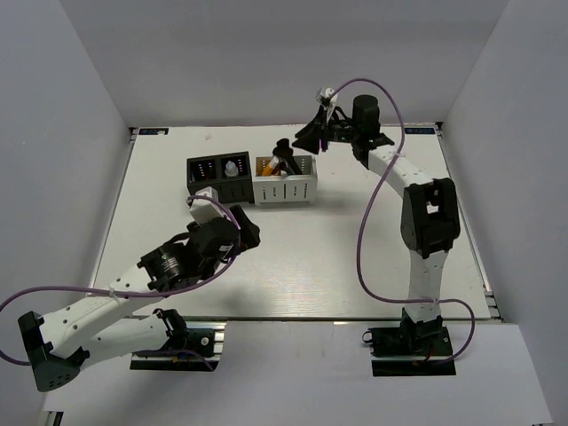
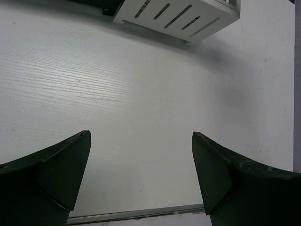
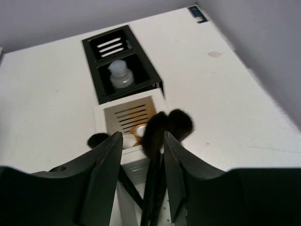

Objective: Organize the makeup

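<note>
Left gripper (image 2: pixel 140 141), item nearest the arm bases, at about 9 o'clock of the table (image 1: pixel 311 266): jaws spread wide, nothing between them, bare tabletop beneath, and a corner of the white organizer box (image 2: pixel 178 16) just ahead at 12 o'clock. Black organizer box (image 1: pixel 220 180), farther back at about 11 o'clock of the table, touches the white organizer box along its 3 o'clock side. It holds the small clear bottle (image 3: pixel 120 75), which stands upright with a rounded cap in one compartment. The neighbouring compartment shows only its slotted floor in the right wrist view. The white organizer box holds the orange white-capped tube (image 3: pixel 139 129), mostly hidden. A white piece beside it is either a cap or a compact; which one cannot be told. Right gripper (image 3: pixel 141 139), farthest item, at 12 o'clock near the table's back edge, is angled down over the white box. Its jaws are opening about the handles of the long black brushes (image 3: pixel 162 129), which it is letting go. The handles are slim and dark, the heads full, soft and dark brown to black, and they project past the fingertips above the box opening at a tilt. Status, by judgement: bottle and tube are stowed, and the brushes, now being let go, stand in the white box. What remains is to draw the arm back. The lip sticks cannot be made out.
</note>
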